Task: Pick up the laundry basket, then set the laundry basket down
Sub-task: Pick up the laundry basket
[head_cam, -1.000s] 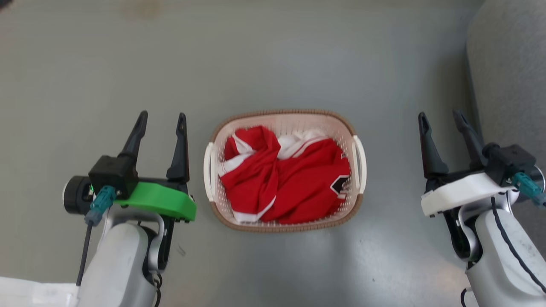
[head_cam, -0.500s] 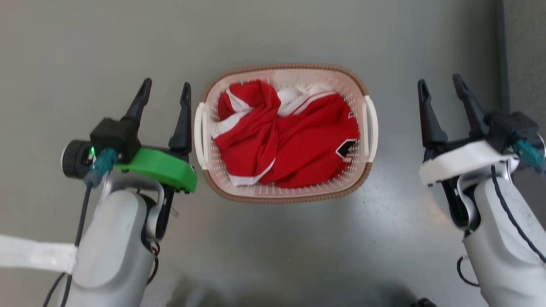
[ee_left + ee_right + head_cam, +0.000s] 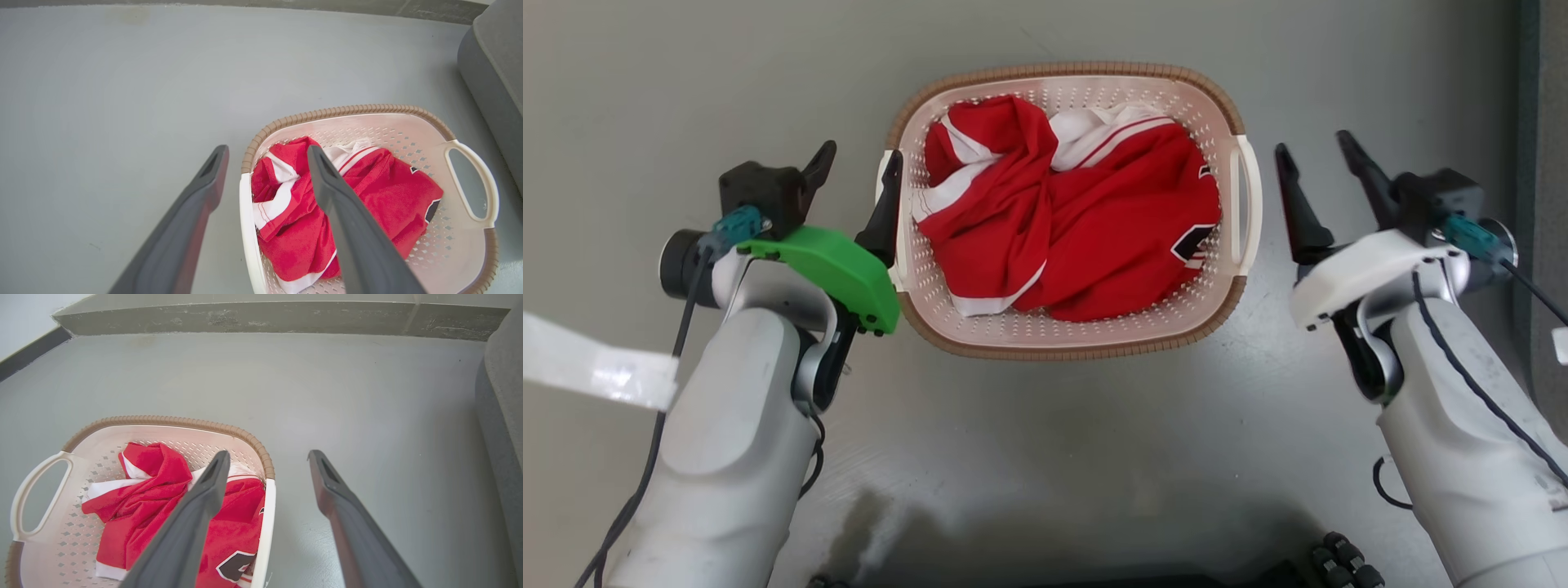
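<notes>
Flanking the laundry basket, your left gripper and right gripper hang jaws wide, pre-grasp; next, close on its handles.

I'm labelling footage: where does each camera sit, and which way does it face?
Head view: on the head, facing down at the laundry basket; shows left gripper, right gripper.
Left wrist view: left wrist, along its fingers toward the basket's left edge.
Right wrist view: right wrist, along its fingers toward the right edge.
All share the basket.
</notes>
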{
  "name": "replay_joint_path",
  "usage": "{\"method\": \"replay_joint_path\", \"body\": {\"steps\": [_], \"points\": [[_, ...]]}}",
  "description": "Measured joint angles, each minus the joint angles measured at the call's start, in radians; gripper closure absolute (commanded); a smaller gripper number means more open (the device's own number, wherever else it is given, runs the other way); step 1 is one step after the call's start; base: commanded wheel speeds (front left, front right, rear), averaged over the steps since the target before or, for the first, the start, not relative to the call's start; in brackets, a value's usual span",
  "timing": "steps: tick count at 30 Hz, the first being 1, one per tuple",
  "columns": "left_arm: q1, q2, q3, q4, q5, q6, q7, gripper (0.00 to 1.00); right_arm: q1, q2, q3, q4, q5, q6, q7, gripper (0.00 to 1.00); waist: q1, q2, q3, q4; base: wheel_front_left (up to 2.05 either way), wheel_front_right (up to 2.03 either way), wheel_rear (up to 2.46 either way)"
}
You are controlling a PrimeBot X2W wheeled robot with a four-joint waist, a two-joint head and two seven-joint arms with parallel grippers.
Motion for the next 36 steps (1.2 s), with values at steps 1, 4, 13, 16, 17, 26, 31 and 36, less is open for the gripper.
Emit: {"method": "replay_joint_path", "body": {"steps": [1, 4, 13, 16, 17, 26, 31, 36], "points": [[-0.009, -0.002, -0.005, 0.014, -0.002, -0.007, 0.006, 0.0, -0.01, 0.002, 0.007, 0.016, 0.0, 0.002, 0.006, 0.0, 0.0, 0.0, 0.004, -0.001, 0.0, 0.0, 0.0], [-0.039, -0.007, -0.015, 0.067, -0.007, -0.017, 0.025, 0.0, -0.042, 0.009, 0.018, 0.063, -0.001, 0.004, 0.017, 0.0, 0.0, 0.0, 0.018, -0.005, 0.0, 0.0, 0.0], [-0.114, -0.022, -0.029, 0.206, -0.019, -0.035, 0.072, 0.0, -0.107, 0.03, 0.048, 0.193, -0.002, 0.021, 0.039, 0.0, -0.0001, 0.0, 0.064, -0.016, 0.0, 0.0, 0.0], [-0.134, -0.025, -0.031, 0.248, -0.026, -0.038, 0.08, 0.0, -0.128, 0.034, 0.054, 0.227, -0.002, 0.023, 0.046, 0.0, -0.0001, 0.0, 0.08, -0.019, 0.0, 0.0, 0.0], [-0.14, -0.025, -0.032, 0.261, -0.026, -0.042, 0.083, 0.0, -0.134, 0.035, 0.057, 0.235, -0.002, 0.023, 0.046, 0.0, -0.0001, 0.0, 0.086, -0.02, 0.0, 0.0, 0.0], [-0.2, -0.03, -0.039, 0.365, -0.06, -0.052, 0.097, 0.0, -0.198, 0.039, 0.076, 0.317, -0.007, 0.03, 0.046, 0.0, -0.0001, 0.0, 0.136, -0.022, 0.0, 0.0, 0.0], [-0.232, -0.032, -0.037, 0.42, -0.07, -0.056, 0.097, 0.0, -0.232, 0.047, 0.078, 0.357, 0.0, 0.037, 0.044, 0.1, -0.0001, 0.0, 0.153, -0.019, 0.0, 0.0, 0.0], [-0.255, -0.036, -0.041, 0.456, -0.071, -0.061, 0.097, 1.0, -0.256, 0.056, 0.092, 0.388, 0.005, 0.045, 0.042, 1.0, -0.0001, 0.0, 0.159, -0.019, 0.0, 0.0, 0.0]]}}
